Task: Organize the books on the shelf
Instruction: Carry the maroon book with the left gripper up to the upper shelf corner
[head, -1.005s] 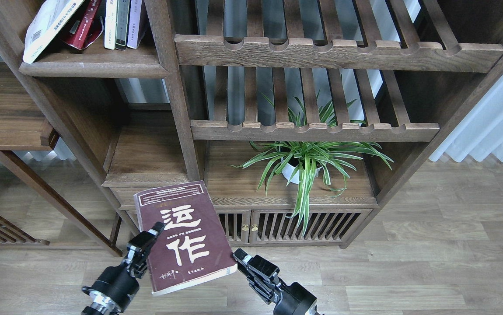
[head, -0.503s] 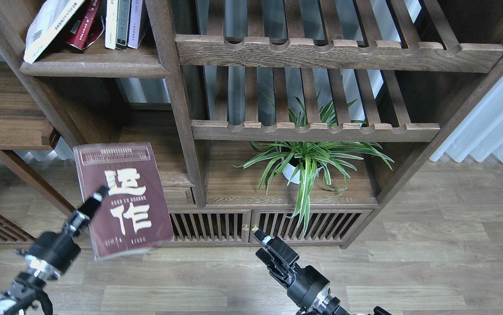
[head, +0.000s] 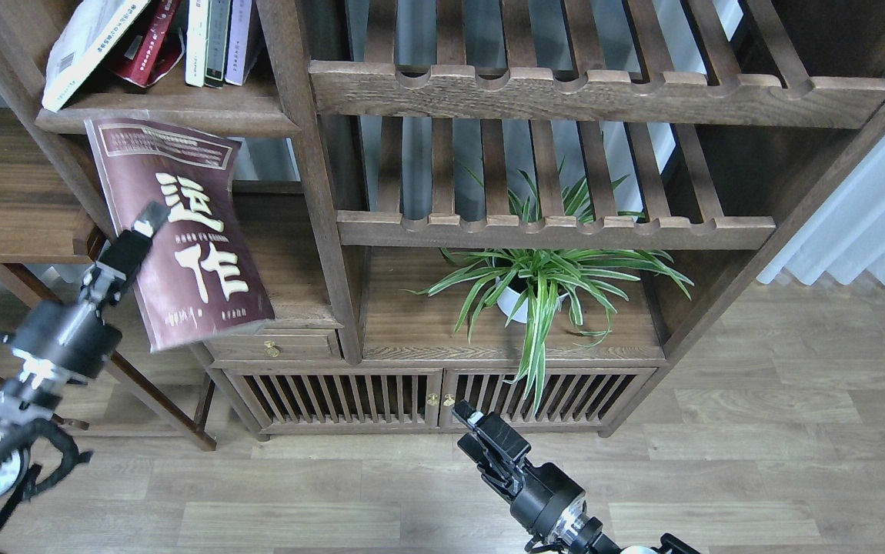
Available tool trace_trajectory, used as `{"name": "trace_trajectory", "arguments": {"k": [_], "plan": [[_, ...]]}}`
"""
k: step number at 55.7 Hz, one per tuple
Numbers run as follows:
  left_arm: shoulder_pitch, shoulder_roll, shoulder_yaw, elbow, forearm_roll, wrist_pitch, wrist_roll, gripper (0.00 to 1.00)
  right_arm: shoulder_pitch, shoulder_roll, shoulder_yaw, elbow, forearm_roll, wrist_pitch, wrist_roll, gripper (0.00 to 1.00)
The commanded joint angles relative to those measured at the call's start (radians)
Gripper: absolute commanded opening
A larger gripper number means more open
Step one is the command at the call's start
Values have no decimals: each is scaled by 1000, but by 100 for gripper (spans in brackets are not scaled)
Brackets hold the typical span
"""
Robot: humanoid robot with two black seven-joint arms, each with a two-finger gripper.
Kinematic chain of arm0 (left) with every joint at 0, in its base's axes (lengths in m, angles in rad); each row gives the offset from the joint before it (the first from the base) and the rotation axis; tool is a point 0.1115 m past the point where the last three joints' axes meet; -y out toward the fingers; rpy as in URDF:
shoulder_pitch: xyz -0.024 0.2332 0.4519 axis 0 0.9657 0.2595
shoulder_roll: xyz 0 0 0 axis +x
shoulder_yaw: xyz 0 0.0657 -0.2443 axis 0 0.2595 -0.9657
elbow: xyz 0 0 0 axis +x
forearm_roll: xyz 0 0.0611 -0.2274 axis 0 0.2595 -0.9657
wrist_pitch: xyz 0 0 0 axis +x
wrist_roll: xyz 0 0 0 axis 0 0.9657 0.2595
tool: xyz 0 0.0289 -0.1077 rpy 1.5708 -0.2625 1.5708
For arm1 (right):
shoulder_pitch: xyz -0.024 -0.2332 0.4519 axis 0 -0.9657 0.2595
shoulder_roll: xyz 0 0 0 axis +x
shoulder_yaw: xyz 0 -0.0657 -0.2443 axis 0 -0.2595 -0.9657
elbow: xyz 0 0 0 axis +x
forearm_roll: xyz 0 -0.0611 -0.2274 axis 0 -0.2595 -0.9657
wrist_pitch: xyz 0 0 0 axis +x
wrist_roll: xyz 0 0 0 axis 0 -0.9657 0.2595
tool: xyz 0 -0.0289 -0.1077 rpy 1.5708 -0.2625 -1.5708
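The large maroon book [head: 181,238] with big cream Chinese characters is held upright in front of the bookcase's left bay. Its top edge is just under the shelf [head: 165,121], a short dark-brown board with a rounded front edge. My left gripper [head: 148,223] is shut on the book's left edge, with one finger [head: 135,242] lying over the cover. On the shelf a book with a white back cover [head: 82,48] leans right against several other books [head: 212,38]. My right gripper [head: 477,431] is low over the floor, empty; its fingers cannot be told apart.
Two long slatted racks [head: 566,92] [head: 550,228] fill the right bay, with a potted spider plant [head: 539,285] below them. A low cabinet with slatted doors [head: 381,396] and a small drawer [head: 273,348] stand underneath. A wooden side table [head: 11,192] is at the left.
My left arm has carried the maroon book from low centre to the left and up to just below the shelf. My right gripper let go of the book's edge and moved a little to the right.
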Motion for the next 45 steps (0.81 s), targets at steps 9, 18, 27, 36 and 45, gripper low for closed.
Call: {"name": "trace_trajectory", "arguments": {"k": [9, 18, 27, 36, 45], "plan": [[-258, 61, -68, 0, -97, 0, -2, 2, 2, 0, 0, -3, 0, 0, 0, 96], [-311, 79, -57, 1, -113, 0, 7, 3, 4, 1, 0, -1, 1, 0, 0, 96], [-325, 108, -81, 9, -102, 0, 35, 2, 2, 0, 1, -1, 1, 0, 0, 96], [-330, 122, -161, 64, -46, 0, 128, 3, 2, 1, 1, -1, 1, 0, 0, 96], [-396, 136, -232, 133, 163, 0, 148, 3, 4, 6, 0, 0, 1, 0, 0, 96]]}}
